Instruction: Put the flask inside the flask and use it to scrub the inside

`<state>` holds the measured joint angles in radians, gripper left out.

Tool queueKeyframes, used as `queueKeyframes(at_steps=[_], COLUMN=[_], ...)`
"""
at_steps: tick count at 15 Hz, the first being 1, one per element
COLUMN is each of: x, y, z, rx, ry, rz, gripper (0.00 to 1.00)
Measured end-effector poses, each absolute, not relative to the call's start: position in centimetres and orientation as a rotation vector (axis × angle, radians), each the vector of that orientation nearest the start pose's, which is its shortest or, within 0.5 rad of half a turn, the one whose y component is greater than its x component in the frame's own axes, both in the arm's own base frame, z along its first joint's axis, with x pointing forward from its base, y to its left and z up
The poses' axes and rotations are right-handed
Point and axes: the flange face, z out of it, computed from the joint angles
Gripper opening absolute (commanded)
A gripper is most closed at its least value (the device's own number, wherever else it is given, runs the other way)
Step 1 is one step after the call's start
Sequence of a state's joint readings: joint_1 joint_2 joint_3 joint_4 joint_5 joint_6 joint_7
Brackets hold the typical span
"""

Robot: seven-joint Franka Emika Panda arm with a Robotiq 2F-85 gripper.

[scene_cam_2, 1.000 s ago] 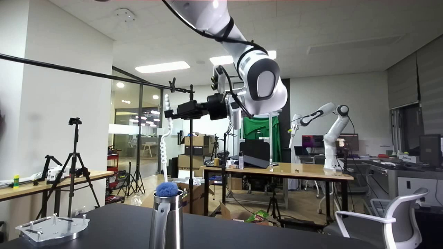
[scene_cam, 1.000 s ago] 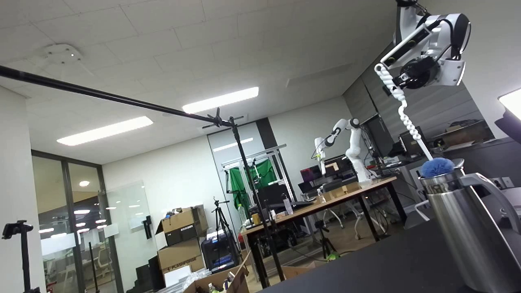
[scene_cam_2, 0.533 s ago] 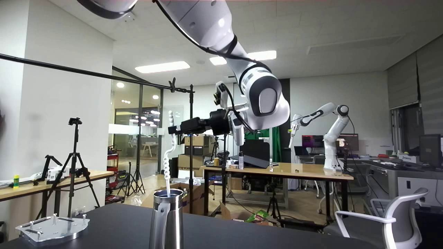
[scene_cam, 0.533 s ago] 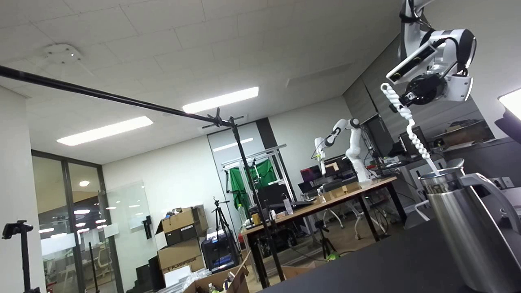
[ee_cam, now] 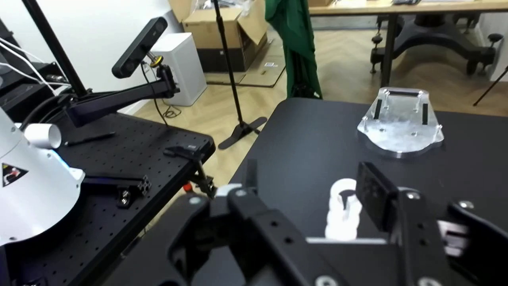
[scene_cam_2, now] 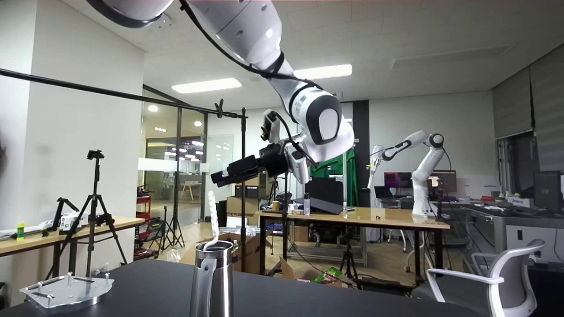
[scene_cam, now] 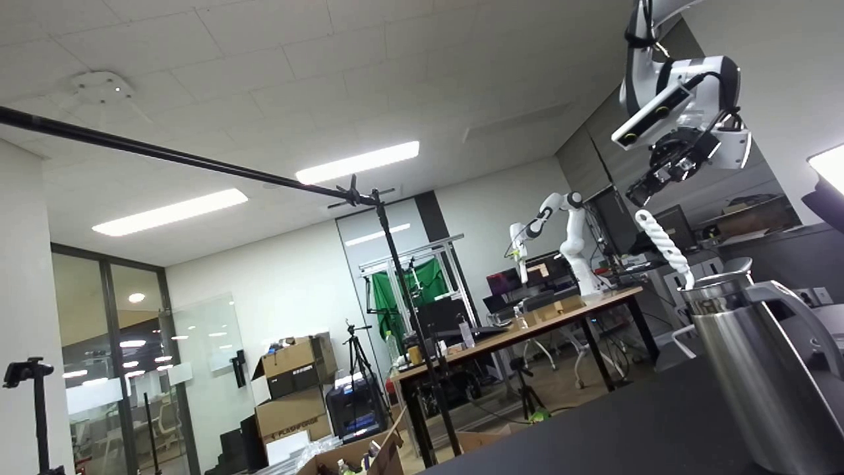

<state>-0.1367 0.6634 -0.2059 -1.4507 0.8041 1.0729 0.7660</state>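
One white, spirally twisted brush handle (scene_cam: 663, 244), leaning in the mouth of one cylindrical brushed-steel flask (scene_cam: 761, 376). One black two-finger gripper (scene_cam_2: 219, 178), jaws parted, holding nothing, above the handle. Hazard: misaligned descent could topple both.

White arm (scene_cam_2: 251, 31), black tool (scene_cam_2: 219, 178)

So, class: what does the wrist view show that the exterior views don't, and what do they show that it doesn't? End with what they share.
Only the wrist view: the holed bench, the warning sticker on a white casing, and a camera bar.
Only the exterior views: the ceiling lights, the far robot and the flask, which I can't make out in the wrist view.
Shared: the gripper, the white handle and the table.
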Motion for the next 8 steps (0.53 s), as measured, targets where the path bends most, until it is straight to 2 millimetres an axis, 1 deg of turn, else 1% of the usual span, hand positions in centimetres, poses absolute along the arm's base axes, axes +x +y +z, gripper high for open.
queueKeyframes(at_steps=[2, 6, 8], x=[60.9, 61.0, 60.8], y=[-7.1, -3.1, -1.0], z=[32.2, 36.8, 38.2], rx=[-2.031, -2.314, -2.463], ry=[1.251, 1.237, 1.216], rz=[1.376, 1.247, 1.196], gripper=[1.0, 1.0, 1.0])
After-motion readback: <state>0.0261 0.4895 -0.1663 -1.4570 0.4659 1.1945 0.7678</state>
